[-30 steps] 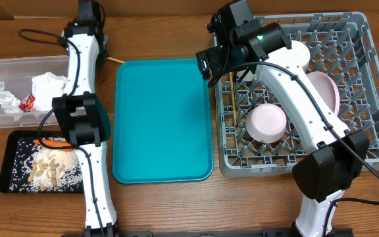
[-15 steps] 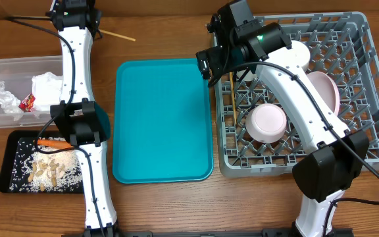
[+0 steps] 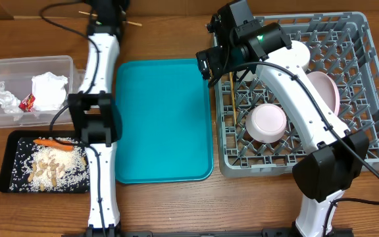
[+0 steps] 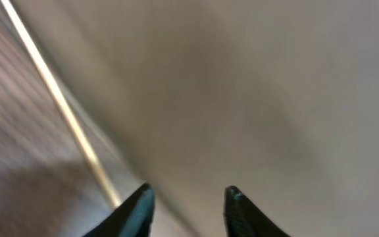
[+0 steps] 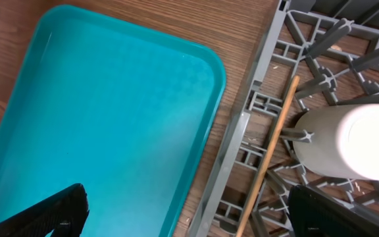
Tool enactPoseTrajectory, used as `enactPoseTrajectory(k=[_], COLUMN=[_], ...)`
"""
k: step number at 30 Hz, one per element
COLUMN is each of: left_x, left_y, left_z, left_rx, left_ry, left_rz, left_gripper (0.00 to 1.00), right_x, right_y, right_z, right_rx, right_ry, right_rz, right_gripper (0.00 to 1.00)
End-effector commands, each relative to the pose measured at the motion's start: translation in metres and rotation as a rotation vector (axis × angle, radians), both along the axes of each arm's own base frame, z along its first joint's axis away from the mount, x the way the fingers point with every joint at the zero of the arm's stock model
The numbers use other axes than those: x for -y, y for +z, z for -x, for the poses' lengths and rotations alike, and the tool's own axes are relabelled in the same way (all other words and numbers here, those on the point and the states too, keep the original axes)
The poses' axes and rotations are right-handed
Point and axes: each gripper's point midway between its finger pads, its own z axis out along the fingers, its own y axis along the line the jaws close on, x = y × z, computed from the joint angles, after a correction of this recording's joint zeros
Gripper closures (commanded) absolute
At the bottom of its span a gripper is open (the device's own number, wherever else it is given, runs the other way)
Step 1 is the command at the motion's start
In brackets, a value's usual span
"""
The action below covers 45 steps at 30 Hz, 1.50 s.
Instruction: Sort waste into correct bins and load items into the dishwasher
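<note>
Wooden, thin, alone at far back edge of table: second chopstick (image 4: 63, 105), well apart from all other things. Probably the reason for left arm stretched so far back, since the pair belongs together in grey rack (image 3: 347, 26). First chopstick (image 5: 272, 158) already there, laid flat along rack's left wall, just beside white cup (image 5: 354, 141). Pale plate (image 3: 328, 89) propped between pegs, prob. to stay upright; bowl (image 3: 266, 123) resting among pegs in front of it. Waste split by kind, seemingly dry vs. food: tissue (image 3: 48, 89) and red wrapper (image 3: 27, 101) in clear tub (image 3: 25, 61); carrot piece (image 3: 52, 141), peanuts (image 3: 48, 168) and rice scraps (image 3: 71, 176) in black tray (image 3: 12, 148). Teal tray (image 3: 163, 118) bare in the middle, between bins and rack. Now left claw (image 4: 189, 204): wrist view very blurred, yet fingertips (image 4: 137, 210) clearly apart w/ modest gap, not wide, and nothing visible between them. Second chopstick slanting down toward outer side of one fingertip, touching or just beside, cannot tell which. Not gripped, judging by that. Right claw (image 5: 186, 194) spread fully wide, holding nothing, hanging above the seam of teal tray and rack, near first chopstick but apart from it.
</note>
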Motion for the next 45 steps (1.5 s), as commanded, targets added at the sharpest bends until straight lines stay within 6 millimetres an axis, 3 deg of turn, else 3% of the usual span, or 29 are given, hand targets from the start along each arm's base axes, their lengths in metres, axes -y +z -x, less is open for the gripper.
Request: enactPoseTrajectory(k=[1, 5, 8, 11, 13, 20, 35, 41, 45], left_x=[0.002, 0.002, 0.003, 0.001, 0.001, 0.003, 0.002, 0.001, -0.004], left_y=[0.001, 0.011, 0.020, 0.018, 0.011, -0.020, -0.113, -0.120, -0.122], left_z=[0.001, -0.004, -0.008, -0.007, -0.007, -0.013, -0.016, -0.012, 0.000], left_rx=[-0.001, 0.043, 0.081, 0.069, 0.050, 0.033, -0.006, -0.044, -0.174], left_ry=[-0.043, -0.045, -0.049, -0.050, -0.074, -0.123, -0.122, -0.138, -0.163], left_rz=[-0.066, -0.076, -0.085, -0.122, -0.171, -0.248, -0.247, -0.276, -0.335], left_gripper=[0.67, 0.70, 0.87, 0.92, 0.96, 0.96, 0.96, 0.96, 0.96], right_x=[0.002, 0.002, 0.002, 0.002, 0.002, 0.002, 0.002, 0.002, 0.002], right_y=[0.003, 0.003, 0.003, 0.003, 0.003, 0.003, 0.003, 0.003, 0.003], right_z=[-0.002, -0.002, -0.002, -0.002, -0.002, -0.002, -0.002, -0.002, -0.002], right_rx=[0.011, 0.011, 0.011, 0.011, 0.011, 0.011, 0.011, 0.011, 0.011], right_ry=[-0.008, -0.008, -0.008, -0.008, -0.008, -0.008, -0.008, -0.008, -0.008], right_rz=[-0.001, -0.001, -0.001, -0.001, -0.001, -0.001, -0.001, -0.001, -0.001], right_gripper=[0.00, 0.00, 0.00, 0.00, 0.00, 0.00, 0.00, 0.00, 0.00])
